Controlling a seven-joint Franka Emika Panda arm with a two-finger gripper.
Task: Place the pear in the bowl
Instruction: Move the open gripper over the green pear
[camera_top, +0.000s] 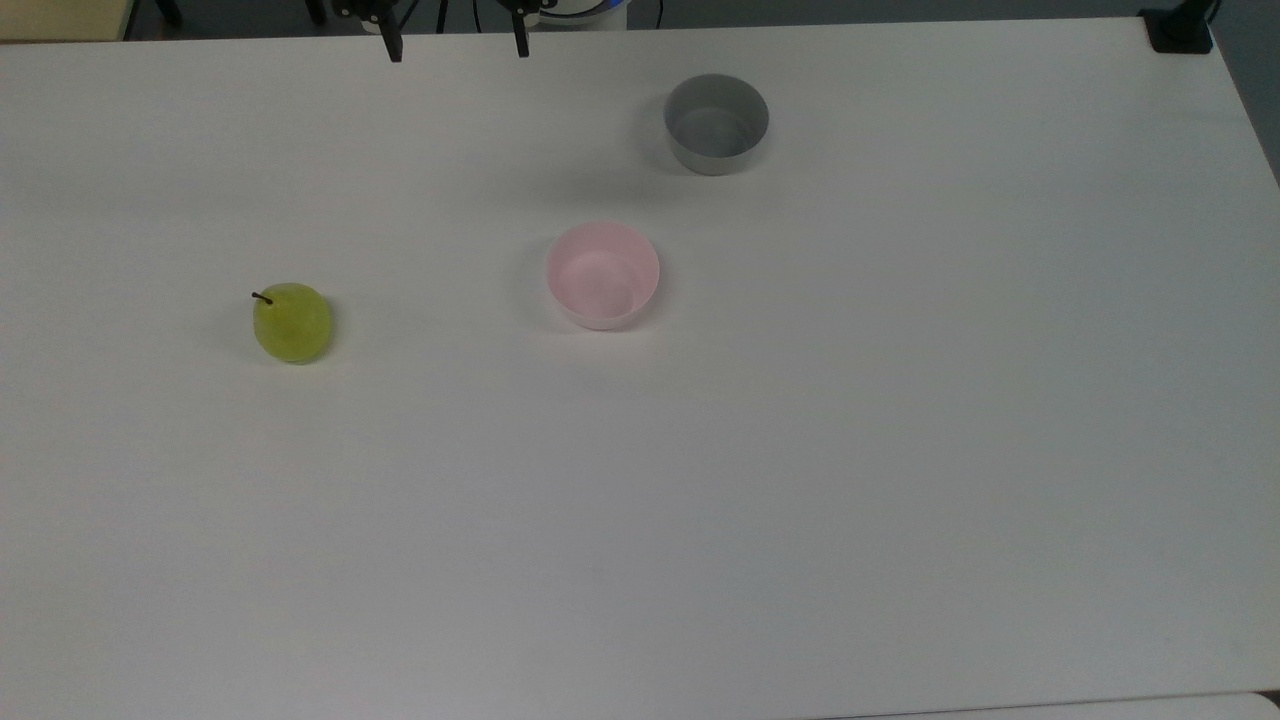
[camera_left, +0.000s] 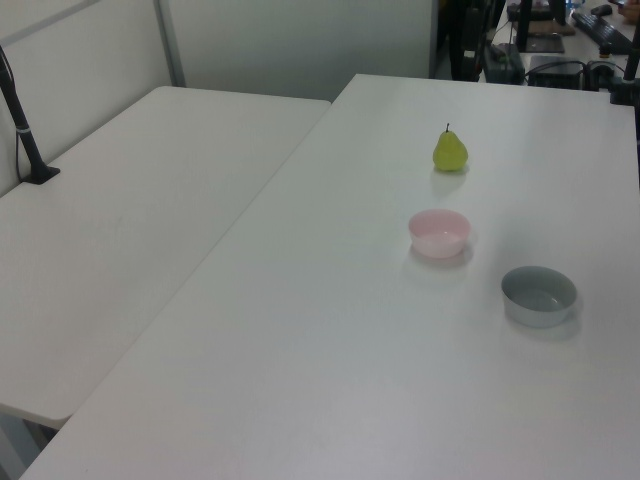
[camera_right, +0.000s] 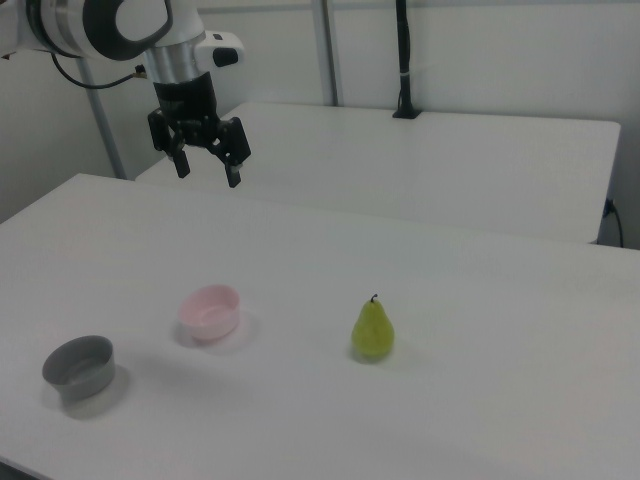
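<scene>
The yellow-green pear (camera_top: 292, 322) stands upright on the white table (camera_top: 800, 450), at the top view's left; it is also in the left view (camera_left: 450, 152) and the right view (camera_right: 373, 330). The pale pink bowl (camera_top: 603, 275) sits near the table's middle with nothing in it (camera_left: 439, 233) (camera_right: 210, 311). My gripper (camera_right: 208, 172) hangs high above the table, open and holding nothing, well away from the pear and the bowl. Its dark fingertips (camera_top: 394, 48) poke in at the top view's upper edge.
A grey bowl (camera_top: 716, 123) stands beyond the pink one, toward the top view's upper edge (camera_left: 539, 295) (camera_right: 79, 367). A second white table (camera_left: 130, 230) adjoins at the left view's left, with a black pole (camera_left: 22, 125) on it.
</scene>
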